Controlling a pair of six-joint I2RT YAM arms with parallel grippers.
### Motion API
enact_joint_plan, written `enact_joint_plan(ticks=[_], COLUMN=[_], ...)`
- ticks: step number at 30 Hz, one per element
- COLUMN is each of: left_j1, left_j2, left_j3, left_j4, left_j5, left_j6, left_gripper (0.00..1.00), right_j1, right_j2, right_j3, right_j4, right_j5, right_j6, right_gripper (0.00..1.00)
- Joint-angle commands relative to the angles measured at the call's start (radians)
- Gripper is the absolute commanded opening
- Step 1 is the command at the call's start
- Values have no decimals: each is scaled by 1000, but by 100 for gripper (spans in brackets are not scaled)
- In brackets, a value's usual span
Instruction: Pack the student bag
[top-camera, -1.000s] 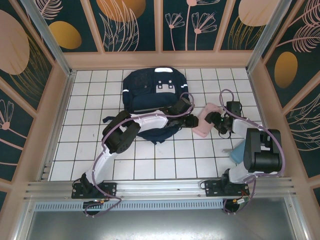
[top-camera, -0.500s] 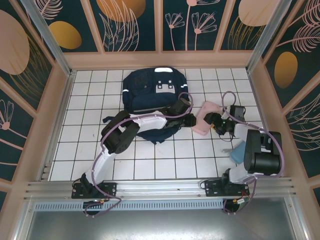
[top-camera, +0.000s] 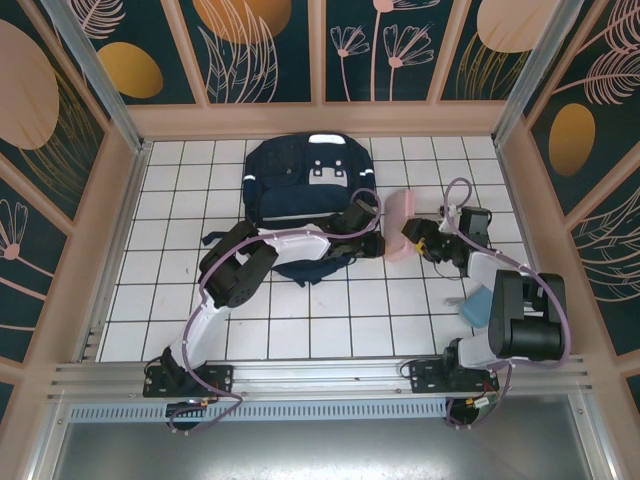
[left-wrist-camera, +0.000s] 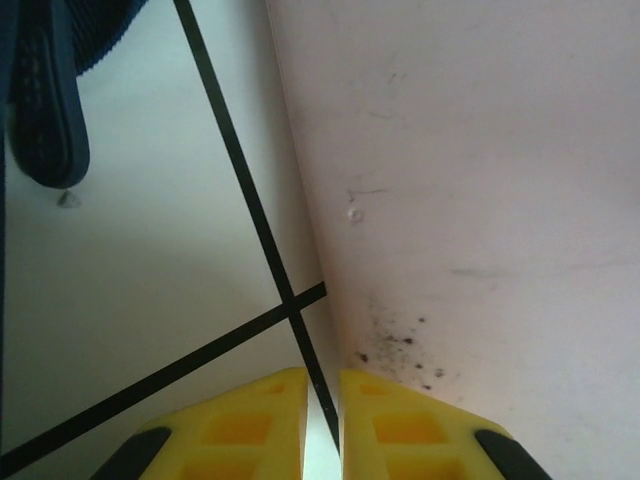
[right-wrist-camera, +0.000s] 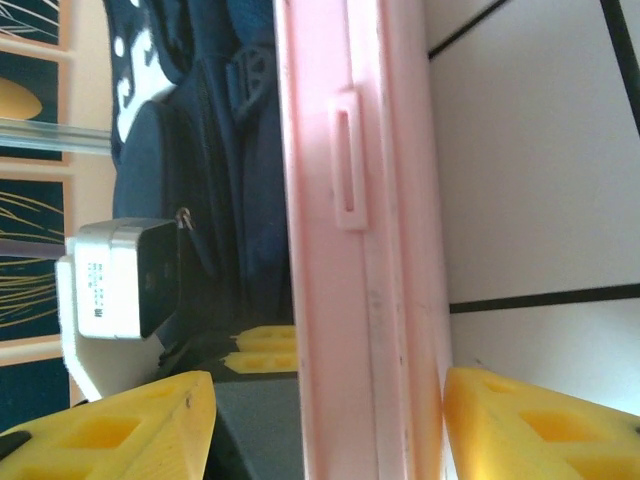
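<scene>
PACKING, EARLY STAGE. We catch the pink case (top-camera: 402, 222) tipped up on its long edge on the tiled bench (top-camera: 180, 300), just beside the near-right corner of the student bag (top-camera: 300, 180). A sec ago it lay flat, nearer the right arm. Since then it has been stood up and nudged bag-ward. The bag hasn't visibly shifted: it lies flat at far-centre of the bench, dark straps trailing toward us under the left arm.

The left hand (left-wrist-camera: 322, 385) has drawn its fingers nearly together. Only a sliver of tile line shows btwn them and nothing is pinched. Its tips sit at the foot of the case's broad pink face, w/ a dark strap (left-wrist-camera: 45, 130) off to one side. The right hand (right-wrist-camera: 330, 410) has narrowed but its fingers are apart, straddling the case's thin edge. One finger is against the case and the other stands off w/ a gap, so we read no firm clamp yet.

What it means, in our view: the case is being readied for loading, upright and bag-side, w/ the left hand prob. steadying it and the right about to grip. We can't tell whether the bag's opening is unzipped. A blue item (top-camera: 472, 305) waits by the right arm, so there's more to pack.
</scene>
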Motion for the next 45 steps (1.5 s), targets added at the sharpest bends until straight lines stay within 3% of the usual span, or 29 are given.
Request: enact_joint_plan(ticks=[1,7,13,20,24,27,33,37,45], left_j1=[3,2,2,2,4,5,5,6,23], left_j2=[27,23,-2,-189,-296,-361,-449,-433,-328], left_j3=[-2,12,39,-10,-21,-28,-53,-43,-37], left_j4=[-54,-57,-75,-50,-130,-191,-394,-529,-559], left_j5=[8,19,27,37,-49,-91,-367,-503,-563], left_j6=[18,26,46,61,135,269,545,675,805], left_gripper=[17,19,22,39,52,62,77,80,76], right_j1=[12,61,80,80,80,81,80,81,82], right_j2=[38,43,42,-55,-137,-190,-260,-289,-303], right_j3=[16,79,107,105,95,91,99,91,78], right_j4=[-9,-146,-200,-240,-245,-253,-290,-295,-287], right_j5=[-18,159,259,335,343,333,309,299,275], right_j6=[8,-67,-84,-73,-70,-71,-68,-57,-31], right_gripper=[60,57,38,25,18,17,17,17,17])
